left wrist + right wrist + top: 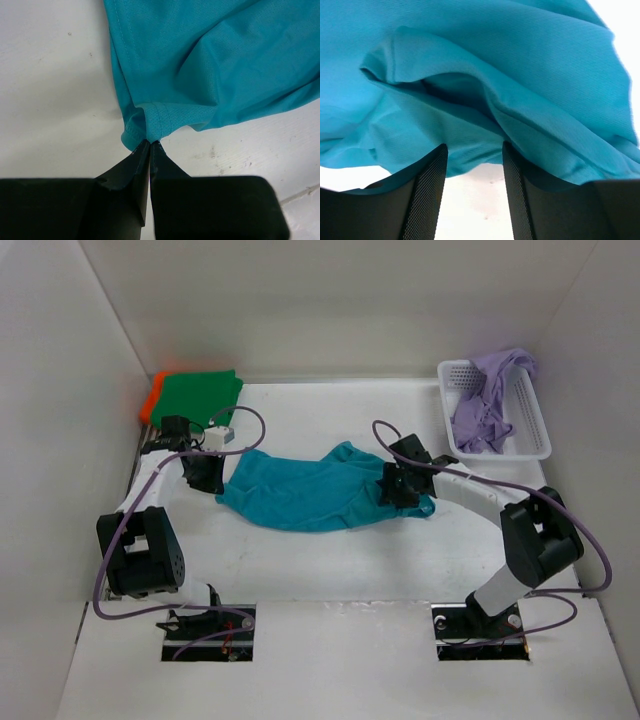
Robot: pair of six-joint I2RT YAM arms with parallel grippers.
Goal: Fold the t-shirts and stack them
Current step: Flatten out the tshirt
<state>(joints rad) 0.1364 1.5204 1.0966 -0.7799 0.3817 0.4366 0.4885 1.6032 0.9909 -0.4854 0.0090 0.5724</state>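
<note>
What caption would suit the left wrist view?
Left gripper shut on a hemmed corner of the teal t-shirt, which lies on the white table.

Teal shirt (310,492) lies crumpled mid-worktop (330,570). Left pincer (205,476) at its left end, right pincer (393,487) on its right end. Far left: green shirt (200,397) folded atop orange shirt (151,402). Far right: lavender shirt (488,408) heaped in white basket (531,430).
</note>
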